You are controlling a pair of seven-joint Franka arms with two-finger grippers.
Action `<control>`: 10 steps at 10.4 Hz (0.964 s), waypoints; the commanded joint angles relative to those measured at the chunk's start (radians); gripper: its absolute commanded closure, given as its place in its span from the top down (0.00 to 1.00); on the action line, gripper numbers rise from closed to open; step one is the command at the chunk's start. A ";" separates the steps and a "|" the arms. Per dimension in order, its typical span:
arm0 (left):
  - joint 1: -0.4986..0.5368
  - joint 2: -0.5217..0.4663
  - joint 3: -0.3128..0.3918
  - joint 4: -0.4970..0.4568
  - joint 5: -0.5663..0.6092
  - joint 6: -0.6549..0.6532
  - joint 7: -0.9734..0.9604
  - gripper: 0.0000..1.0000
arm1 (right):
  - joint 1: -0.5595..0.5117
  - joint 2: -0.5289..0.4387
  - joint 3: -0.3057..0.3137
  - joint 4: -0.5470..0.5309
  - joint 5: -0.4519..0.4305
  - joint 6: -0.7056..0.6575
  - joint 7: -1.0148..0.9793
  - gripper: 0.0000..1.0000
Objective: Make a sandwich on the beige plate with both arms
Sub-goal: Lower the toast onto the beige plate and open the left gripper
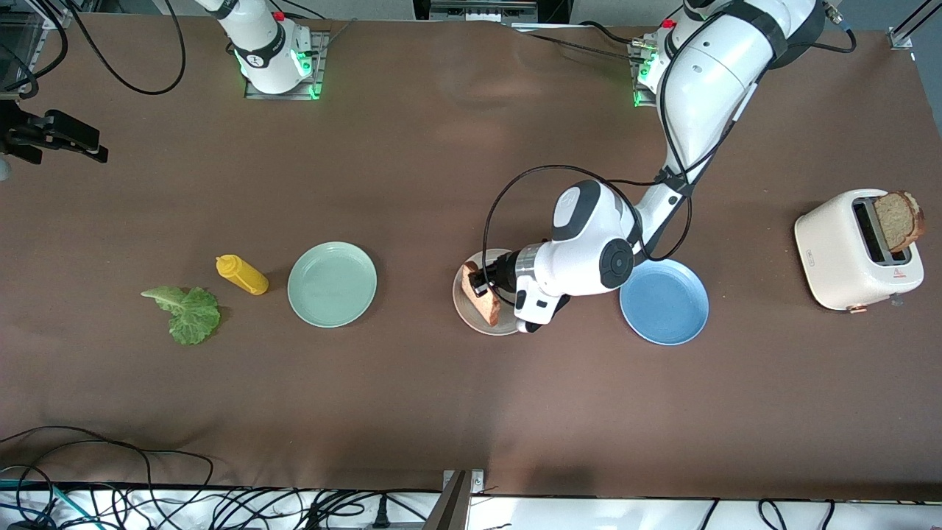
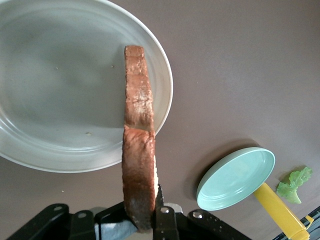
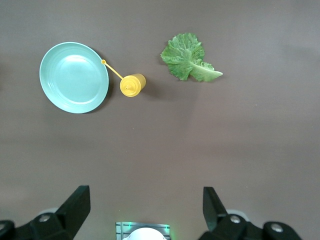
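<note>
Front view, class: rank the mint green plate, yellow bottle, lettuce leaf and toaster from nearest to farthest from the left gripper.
Left gripper is over the beige plate.
1. Mint green plate, toward the right arm's end.
2. Yellow bottle, beside that plate.
3. Lettuce leaf, past the bottle.
4. Toaster, at the left arm's end.

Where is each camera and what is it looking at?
Front view: high up across the table, facing both robots; the left gripper holds a bread slice over the beige plate.
Left wrist view: on the left arm, looking down at the bread slice in its shut fingers.
Right wrist view: on the waiting right arm, looking down past its open fingers at the lettuce leaf.
Both wrist views share the mint green plate and yellow bottle.
</note>
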 commanded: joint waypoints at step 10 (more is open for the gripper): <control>0.021 -0.013 0.000 -0.012 0.098 -0.144 0.027 0.88 | 0.002 -0.003 0.002 0.015 -0.012 -0.017 -0.002 1.00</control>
